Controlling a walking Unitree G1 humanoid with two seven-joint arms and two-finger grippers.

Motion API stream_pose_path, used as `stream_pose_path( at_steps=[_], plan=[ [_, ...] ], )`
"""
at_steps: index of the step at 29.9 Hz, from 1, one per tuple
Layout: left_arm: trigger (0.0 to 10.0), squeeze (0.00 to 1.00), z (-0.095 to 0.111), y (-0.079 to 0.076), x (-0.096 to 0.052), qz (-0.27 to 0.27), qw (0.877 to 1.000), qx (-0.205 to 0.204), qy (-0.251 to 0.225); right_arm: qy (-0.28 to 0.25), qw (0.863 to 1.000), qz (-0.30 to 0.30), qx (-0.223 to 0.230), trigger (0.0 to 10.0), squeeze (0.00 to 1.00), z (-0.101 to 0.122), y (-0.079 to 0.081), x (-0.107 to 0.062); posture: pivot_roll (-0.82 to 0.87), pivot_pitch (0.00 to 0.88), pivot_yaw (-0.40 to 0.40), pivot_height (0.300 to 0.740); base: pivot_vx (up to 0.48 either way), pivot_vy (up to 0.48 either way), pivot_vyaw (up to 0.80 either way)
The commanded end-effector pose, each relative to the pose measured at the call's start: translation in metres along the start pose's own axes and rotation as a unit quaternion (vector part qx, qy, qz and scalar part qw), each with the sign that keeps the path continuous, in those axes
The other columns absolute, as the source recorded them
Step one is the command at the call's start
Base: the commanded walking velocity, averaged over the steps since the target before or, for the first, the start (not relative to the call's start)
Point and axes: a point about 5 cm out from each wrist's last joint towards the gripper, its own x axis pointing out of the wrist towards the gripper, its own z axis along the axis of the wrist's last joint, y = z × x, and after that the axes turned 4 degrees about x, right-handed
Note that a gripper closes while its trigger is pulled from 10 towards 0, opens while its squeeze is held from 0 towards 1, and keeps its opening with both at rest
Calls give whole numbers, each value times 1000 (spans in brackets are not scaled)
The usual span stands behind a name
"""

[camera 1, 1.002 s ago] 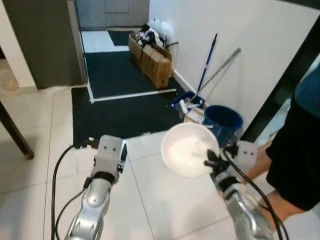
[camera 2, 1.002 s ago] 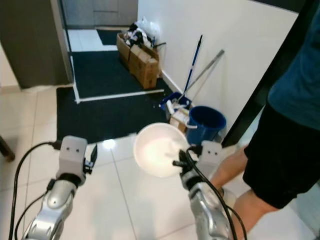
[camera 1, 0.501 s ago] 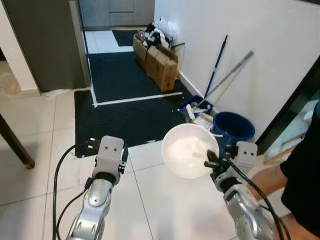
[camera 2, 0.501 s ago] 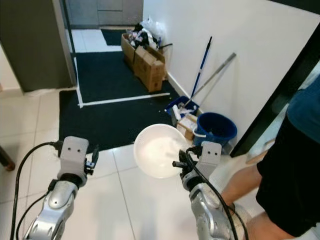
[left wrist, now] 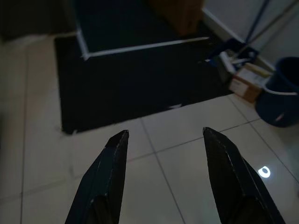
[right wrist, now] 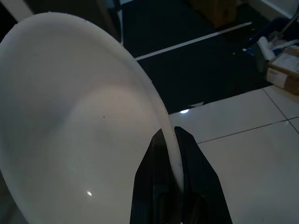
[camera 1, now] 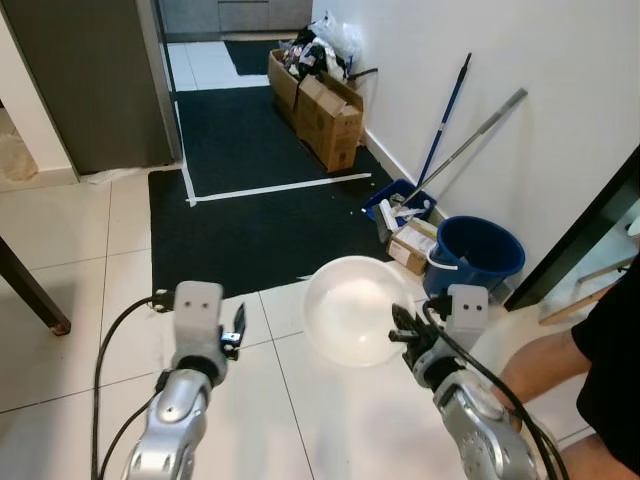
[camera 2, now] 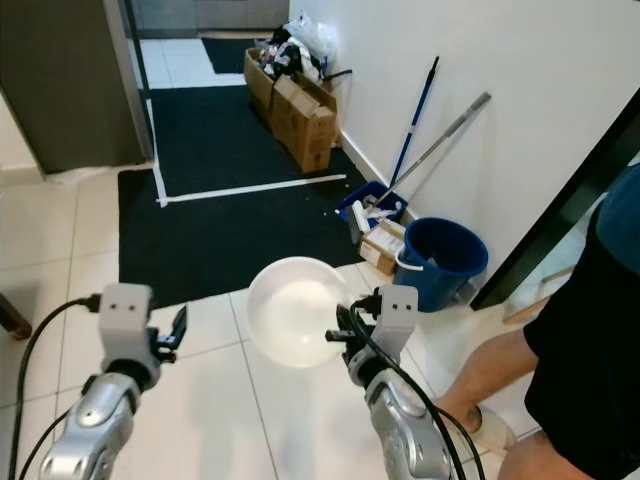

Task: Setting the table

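Tiles (camera 1: 60, 230) of pale glossy stone spread under us, and on them, further off, lies a big black mat (camera 1: 255, 215) crossed by a white tape line (camera 1: 280, 187). On our right a white wall (camera 1: 520, 60) runs away from us toward a dark doorway on the far left. Along the foot of that wall stand cardboard boxes (camera 1: 325, 105) stuffed with bags at the far end, then a blue-handled mop (camera 1: 445, 115) and a grey pole (camera 1: 475, 130) leaning on the wall, a small blue tray (camera 1: 398, 205) of bottles, a little carton (camera 1: 412, 243) and a blue bucket (camera 1: 478, 255) nearest us. At the near right stands a person (camera 1: 610, 370) in black shorts, bare legs on the tiles. A dark table leg (camera 1: 30, 292) shows at the left edge.

We carry the white bowl (camera 1: 355, 310) in the air over the tiles, near the bucket but apart from it, tilted so its hollow faces back toward us. Our right gripper (camera 1: 405, 333) holds it by the near right rim: in the right wrist view the two black fingers (right wrist: 156, 186) are pressed together on either side of the thin white edge. Our left gripper (camera 1: 232, 335) hangs over bare tiles at the near left, well apart from the bowl; in the left wrist view its fingers (left wrist: 112, 177) stand spread wide with nothing between them. A black cable (camera 1: 105, 360) loops off the left wrist.
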Motion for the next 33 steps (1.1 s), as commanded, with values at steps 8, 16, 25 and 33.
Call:
stream_pose_path(
  at_steps=[8, 16, 25, 33],
  plan=[
    [10000, 0, -20, 34, -15, 96, 995, 6, 12, 69, 996, -8, -51, 10000, 0, -22, -12, -8, 89, 103, -30, 740, 0, 0, 0],
    [10000, 0, -12, 18, -9, 60, 998, 27, 6, 42, 995, -57, -71, 10000, 0, -7, -28, -6, 73, 90, -23, 740, 0, 0, 0],
    [10000, 0, -10, 14, -9, 52, 998, 45, -1, -13, 991, -123, -51, 10000, 0, 9, -42, -5, 75, 103, -6, 740, 0, 0, 260],
    [10000, 0, -9, 17, -7, 54, 997, 54, -4, -40, 987, -149, -53, 10000, 0, 18, -45, -2, 76, 103, 1, 740, 0, 0, 791]
  ],
)
